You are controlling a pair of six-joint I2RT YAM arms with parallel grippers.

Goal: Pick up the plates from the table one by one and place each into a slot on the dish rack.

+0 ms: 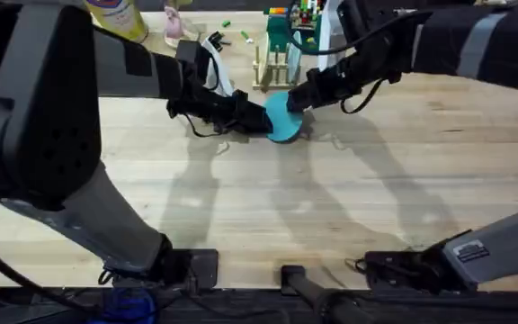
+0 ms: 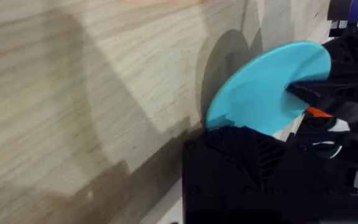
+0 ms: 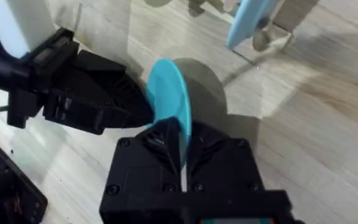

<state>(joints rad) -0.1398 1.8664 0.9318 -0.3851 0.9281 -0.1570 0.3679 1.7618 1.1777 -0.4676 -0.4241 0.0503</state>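
You've got one blue plate (image 1: 283,119) standing on edge, just above the wooden surface (image 1: 331,207), a little in front of the dish rack (image 1: 272,70). Both pincers are on it at once. Your right pincer (image 1: 297,102) comes in from the rack side and is clamped over the plate's rim; in the right wrist view the disc sits edge-on between its black fingers (image 3: 160,140). Your left pincer (image 1: 261,120) meets the plate from the opposite side and looks closed on its edge too. A second blue plate (image 3: 248,22) already stands in the rack, seen in the right wrist view.
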